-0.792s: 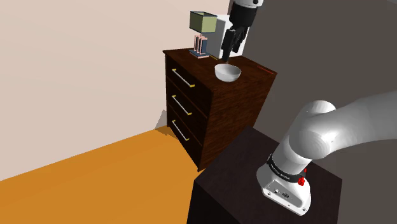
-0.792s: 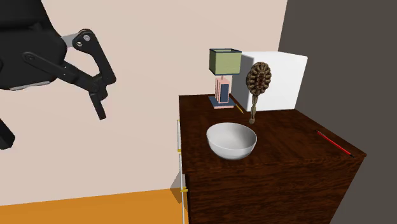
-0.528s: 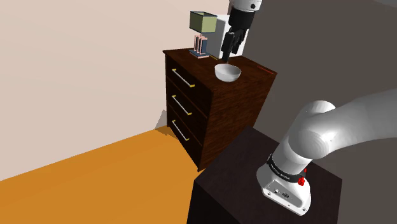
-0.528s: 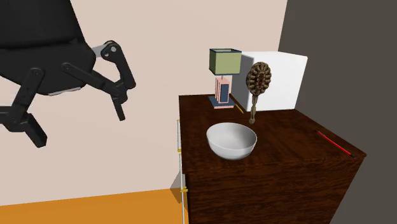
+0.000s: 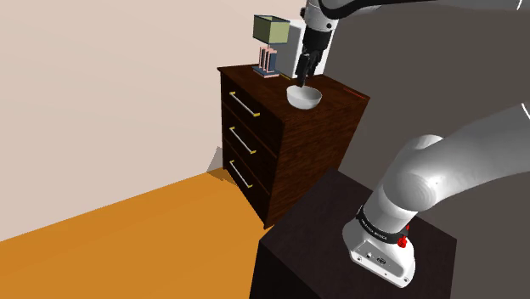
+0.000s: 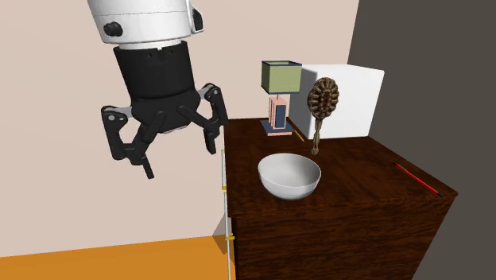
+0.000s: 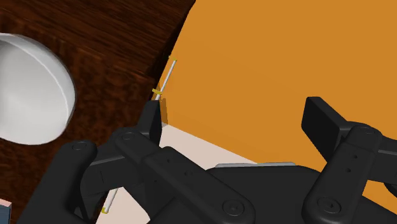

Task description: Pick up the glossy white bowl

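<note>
White bowl [image 6: 290, 176] is sitting upright on the dark wooden dresser [image 6: 358, 223] (toward its drawer side). Black gripper [image 6: 180, 159] is hovering by that edge, fingers [image 6: 211, 137] spread wide, holding nothing.

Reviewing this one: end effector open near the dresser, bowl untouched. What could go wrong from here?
1. The end effector appears to hang past the dresser edge, beside the bowl. If it descends here, a finger would likely hit that edge.
2. The bowl's rounded wall may slip from a rim pinch and slide into the upright brush behind it.
</note>
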`<state>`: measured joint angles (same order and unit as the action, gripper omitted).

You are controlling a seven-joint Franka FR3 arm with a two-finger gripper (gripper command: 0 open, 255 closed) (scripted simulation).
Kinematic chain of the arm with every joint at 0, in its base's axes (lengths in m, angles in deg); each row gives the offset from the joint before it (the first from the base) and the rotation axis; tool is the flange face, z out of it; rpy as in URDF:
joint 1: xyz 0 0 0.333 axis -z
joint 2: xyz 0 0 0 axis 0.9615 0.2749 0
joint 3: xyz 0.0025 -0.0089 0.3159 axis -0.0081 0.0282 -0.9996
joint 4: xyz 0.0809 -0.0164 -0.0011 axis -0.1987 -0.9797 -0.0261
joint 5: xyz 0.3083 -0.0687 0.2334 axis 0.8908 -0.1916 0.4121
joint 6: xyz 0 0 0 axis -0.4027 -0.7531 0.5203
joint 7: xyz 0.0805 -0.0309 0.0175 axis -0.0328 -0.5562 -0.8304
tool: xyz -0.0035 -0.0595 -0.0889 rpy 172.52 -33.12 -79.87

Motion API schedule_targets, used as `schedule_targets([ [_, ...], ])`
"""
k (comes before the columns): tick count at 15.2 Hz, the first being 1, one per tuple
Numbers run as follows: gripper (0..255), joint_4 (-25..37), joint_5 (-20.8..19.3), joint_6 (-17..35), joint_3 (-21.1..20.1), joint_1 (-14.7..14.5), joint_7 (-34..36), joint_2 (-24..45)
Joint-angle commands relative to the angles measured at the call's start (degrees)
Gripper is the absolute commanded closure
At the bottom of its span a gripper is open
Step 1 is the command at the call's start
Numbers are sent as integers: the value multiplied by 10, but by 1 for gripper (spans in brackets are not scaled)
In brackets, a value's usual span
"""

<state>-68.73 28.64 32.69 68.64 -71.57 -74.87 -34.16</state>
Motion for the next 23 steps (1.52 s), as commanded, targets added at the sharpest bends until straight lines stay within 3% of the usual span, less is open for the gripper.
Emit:
schedule_targets([
  [1, 0, 8, -7, 26, 18, 5, -21, 34],
  [8, 0, 57, -11, 94, 77, 21, -96, 154],
  [14, 0, 126, 12, 139, 120, 35, -167, 272],
  [20, 0, 218, 57, 162, 144, 59, -240, 397],
  [23, 0, 205, 60, 184, 143, 61, -241, 406],
])
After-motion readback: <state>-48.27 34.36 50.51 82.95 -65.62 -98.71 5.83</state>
